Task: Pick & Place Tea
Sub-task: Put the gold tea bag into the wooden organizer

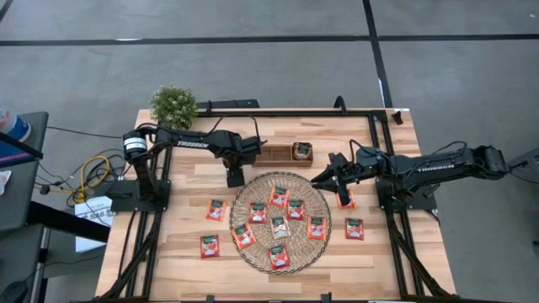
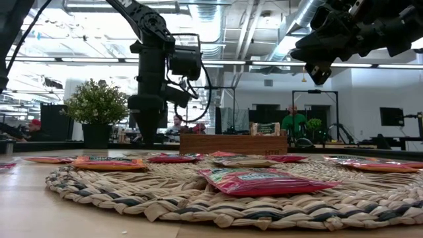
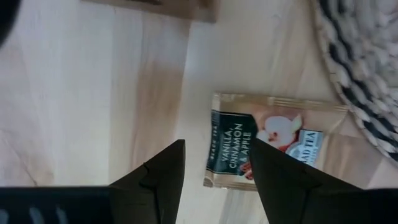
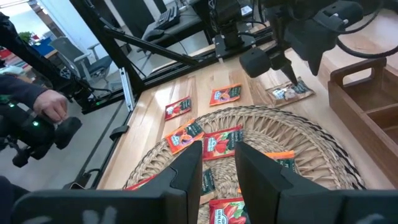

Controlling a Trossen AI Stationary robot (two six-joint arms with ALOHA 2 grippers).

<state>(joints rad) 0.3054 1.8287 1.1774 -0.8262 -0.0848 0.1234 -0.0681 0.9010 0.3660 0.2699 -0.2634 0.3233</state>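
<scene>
On the wooden table (image 1: 177, 252) lies a round woven mat (image 1: 280, 221), and most of the tea packets (image 1: 279, 197) rest on it. They are small, flat and square, mostly red-orange. A few more lie on the bare wood: three to the left of the mat, near its edge, and two on the right side. At the far edge of the mat sits a brown wooden tray (image 1: 276, 154) with compartments. One tea packet stands in its right-hand compartment (image 1: 301, 151).

The left gripper (image 1: 235, 178) hangs low over the table, between the tray and the mat's far left edge. A pale beige tea packet (image 3: 273, 140) lies flat on the wood right under it, just beside the mat. Its label shows an apple and the words "Vanilla, Cinnamon & Apple". The two dark fingers (image 3: 155, 180) are spread apart, with nothing between them. One finger is over the bare wood and the other covers one side of the packet. I cannot tell if the fingers touch it.

The right gripper (image 1: 323, 179) is up in the air at the far right edge of the mat. Its fingers (image 4: 185, 168) are parted a little and hold nothing. A small green plant (image 1: 174, 105) stands at the far left corner of the table.
</scene>
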